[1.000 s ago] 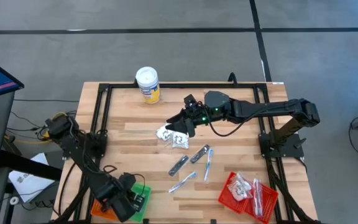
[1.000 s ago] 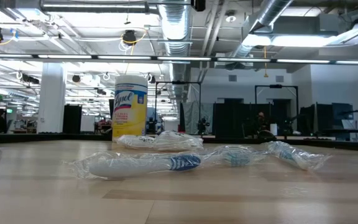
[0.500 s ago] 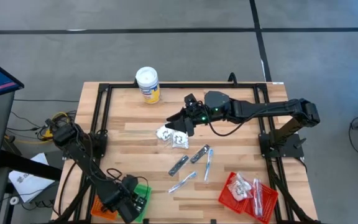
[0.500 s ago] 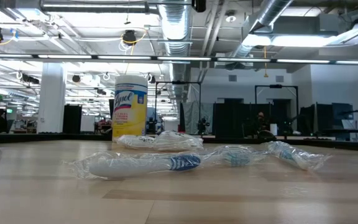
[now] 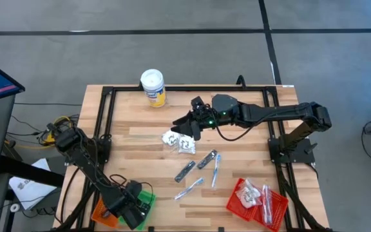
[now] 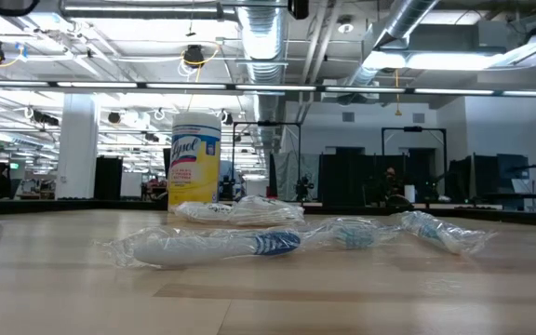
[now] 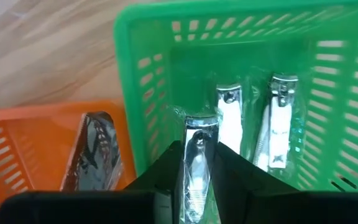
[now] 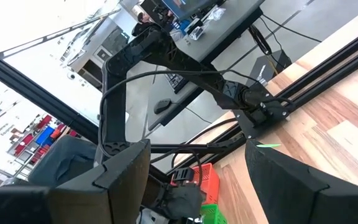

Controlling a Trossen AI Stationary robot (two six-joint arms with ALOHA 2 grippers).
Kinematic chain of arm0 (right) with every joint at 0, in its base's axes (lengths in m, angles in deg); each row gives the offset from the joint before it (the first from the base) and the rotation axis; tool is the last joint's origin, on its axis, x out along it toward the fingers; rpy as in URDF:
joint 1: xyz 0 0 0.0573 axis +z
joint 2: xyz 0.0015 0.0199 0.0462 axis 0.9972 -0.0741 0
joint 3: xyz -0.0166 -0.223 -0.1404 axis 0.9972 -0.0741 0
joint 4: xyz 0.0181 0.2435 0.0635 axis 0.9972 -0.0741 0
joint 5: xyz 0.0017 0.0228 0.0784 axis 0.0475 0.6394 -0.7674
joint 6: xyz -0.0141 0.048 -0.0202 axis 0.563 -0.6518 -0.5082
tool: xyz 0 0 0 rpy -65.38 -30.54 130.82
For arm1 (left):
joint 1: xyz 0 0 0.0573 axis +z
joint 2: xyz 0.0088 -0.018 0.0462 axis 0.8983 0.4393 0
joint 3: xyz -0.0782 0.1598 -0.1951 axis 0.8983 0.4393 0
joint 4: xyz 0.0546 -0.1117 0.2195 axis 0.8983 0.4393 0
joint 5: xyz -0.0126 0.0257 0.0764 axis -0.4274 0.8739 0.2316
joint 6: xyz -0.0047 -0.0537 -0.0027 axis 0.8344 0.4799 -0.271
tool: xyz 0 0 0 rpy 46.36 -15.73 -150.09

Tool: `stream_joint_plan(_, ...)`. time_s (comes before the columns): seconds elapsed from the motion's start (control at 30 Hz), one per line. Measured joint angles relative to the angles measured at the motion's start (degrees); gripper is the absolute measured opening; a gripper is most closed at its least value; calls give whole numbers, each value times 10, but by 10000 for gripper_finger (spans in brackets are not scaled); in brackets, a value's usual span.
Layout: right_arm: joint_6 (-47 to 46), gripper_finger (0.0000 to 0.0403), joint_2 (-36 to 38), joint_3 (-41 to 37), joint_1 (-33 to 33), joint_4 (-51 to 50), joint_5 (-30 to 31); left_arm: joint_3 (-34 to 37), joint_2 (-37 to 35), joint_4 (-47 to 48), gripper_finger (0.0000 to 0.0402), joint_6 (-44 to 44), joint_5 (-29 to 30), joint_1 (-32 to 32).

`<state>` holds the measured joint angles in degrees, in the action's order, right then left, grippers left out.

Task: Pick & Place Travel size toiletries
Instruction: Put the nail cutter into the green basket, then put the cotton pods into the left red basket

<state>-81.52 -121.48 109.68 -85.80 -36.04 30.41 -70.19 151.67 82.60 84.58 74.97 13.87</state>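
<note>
Centrally, canister (image 5: 152,87), sachets (image 5: 178,141), sticks (image 5: 196,171) on tabletop (image 5: 237,145). Green basket (image 7: 241,37): two clippers (image 7: 253,127); left fingers (image 7: 235,168) clamp a third (image 7: 196,168). Right fingers (image 8: 291,174) apart.

Left gripper (image 7: 197,180) sits over the green basket (image 7: 148,93), a nail clipper (image 7: 196,163) between its jaws; 2 more clippers (image 7: 278,124) lie in the basket just ahead. Orange basket (image 7: 17,143) adjoins it, holding 1 packet (image 7: 95,152). Right gripper (image 5: 184,129) hangs high above the table.

Left gripper (image 5: 129,207) shifted slightly; more orange basket (image 5: 103,211) now shows
</note>
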Motion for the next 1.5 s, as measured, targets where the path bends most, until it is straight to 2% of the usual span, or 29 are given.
stream_joint_plan(0.7,0,256,0,0,0,0,0,27,0,-22,64,-23,1,2)
stream_joint_plan(1.0,0,256,0,0,0,0,0,27,0,-22,88,-25,1,2)
stream_joint_plan(1.27,0,256,0,0,0,0,0,26,0,-22,92,-26,-4,2)
stream_joint_plan(1.5,0,256,0,0,0,0,0,26,-28,-22,92,-31,1,2)
